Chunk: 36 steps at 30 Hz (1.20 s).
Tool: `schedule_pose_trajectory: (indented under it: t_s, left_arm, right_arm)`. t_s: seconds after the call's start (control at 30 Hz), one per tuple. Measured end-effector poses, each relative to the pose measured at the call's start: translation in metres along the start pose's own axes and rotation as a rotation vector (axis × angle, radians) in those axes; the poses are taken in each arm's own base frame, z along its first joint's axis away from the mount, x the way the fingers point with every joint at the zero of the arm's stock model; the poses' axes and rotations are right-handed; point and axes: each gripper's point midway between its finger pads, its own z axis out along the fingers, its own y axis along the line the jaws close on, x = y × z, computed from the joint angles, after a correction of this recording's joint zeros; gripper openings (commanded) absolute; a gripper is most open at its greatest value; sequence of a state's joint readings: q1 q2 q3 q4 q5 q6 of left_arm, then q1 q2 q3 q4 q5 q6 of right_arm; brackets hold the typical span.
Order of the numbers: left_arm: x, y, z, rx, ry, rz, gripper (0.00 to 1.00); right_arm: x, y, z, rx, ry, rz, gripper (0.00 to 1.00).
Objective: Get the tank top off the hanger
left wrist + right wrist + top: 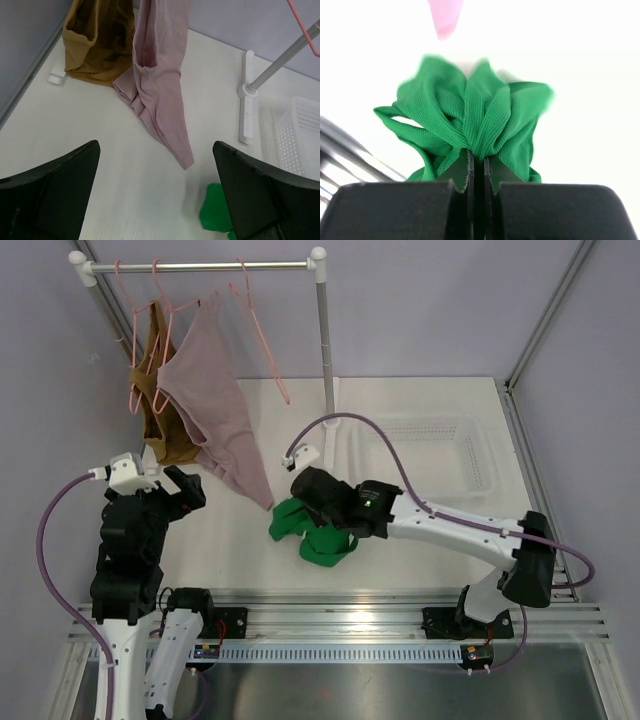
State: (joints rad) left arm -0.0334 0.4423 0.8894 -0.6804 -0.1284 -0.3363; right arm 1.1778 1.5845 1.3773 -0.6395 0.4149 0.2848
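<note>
At far left, a brown garment [160, 400] and a pink top [222, 415] are hung from the rack rail [200, 267], with a bare hanger [265, 340] just to their right. Below them, the left gripper [183, 490] is held wide open with nothing between its fingers, near the pink top's hem. At table [230, 560] centre, the green tank top [470, 115] is bunched, off any hanger, and pinched in the almost closed jaws of the right gripper [476, 167]. A white basket [480, 455] is set at right.
</note>
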Motion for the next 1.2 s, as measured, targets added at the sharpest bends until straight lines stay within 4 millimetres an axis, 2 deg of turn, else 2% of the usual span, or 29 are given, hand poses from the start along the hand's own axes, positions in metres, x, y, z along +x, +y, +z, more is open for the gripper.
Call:
schedule_pose_trajectory:
  t_s: [0.13,0.23,0.3,0.4,0.47,0.53,0.63,0.7,0.9,1.07,1.1,1.13,1.17,1.2]
  left_arm:
    - [0.001,0.000,0.000,0.000,0.000,0.000,0.99]
    - [0.004,0.001,0.001,-0.001,0.006,0.001,0.99]
    - [0.004,0.001,0.001,-0.001,0.005,0.001,0.99]
    - [0.004,0.001,0.000,0.000,0.000,0.000,0.99]
    - [0.003,0.001,-0.001,0.002,-0.003,0.000,0.99]
    - [0.002,0.001,-0.002,0.003,-0.009,-0.001,0.99]
    - [0.001,0.001,-0.004,0.006,-0.016,-0.002,0.99]
    - [0.001,0.001,-0.004,0.005,-0.017,-0.002,0.99]
    - [0.001,0.001,-0.004,0.006,-0.016,-0.002,0.99]
    - [0.001,0.001,-0.003,0.005,-0.014,-0.001,0.99]
    - [0.002,0.001,-0.003,0.005,-0.012,-0.001,0.99]
    - [0.002,0.001,-0.003,0.004,-0.010,-0.001,0.99]
    - [0.002,0.001,-0.002,0.005,-0.005,0.000,0.99]
    - [0.003,0.000,-0.001,0.005,0.001,0.000,0.99]
  right_arm:
    - [-0.074,-0.036,-0.055,0.075,-0.197,0.059,0.00]
    - [-0.112,-0.082,-0.087,0.158,-0.302,0.125,0.00]
    - [-0.127,-0.124,-0.101,0.244,-0.349,0.179,0.00]
    - [-0.130,-0.181,-0.114,0.378,-0.370,0.238,0.00]
    - [-0.126,-0.211,-0.115,0.452,-0.365,0.260,0.00]
    - [-0.112,-0.237,-0.108,0.509,-0.332,0.274,0.00]
    - [-0.085,-0.271,-0.090,0.582,-0.243,0.288,0.00]
    - [-0.065,-0.293,-0.070,0.631,-0.167,0.279,0.00]
    - [-0.010,-0.324,0.003,0.606,0.031,0.271,0.00]
    - [0.029,-0.352,0.052,0.584,0.141,0.332,0.00]
    - [0.039,-0.354,0.062,0.580,0.170,0.338,0.04]
    - [0.045,-0.354,0.070,0.574,0.191,0.342,0.13]
    - [0.055,-0.351,0.081,0.558,0.220,0.349,0.41]
    - [0.060,-0.349,0.086,0.549,0.232,0.361,0.51]
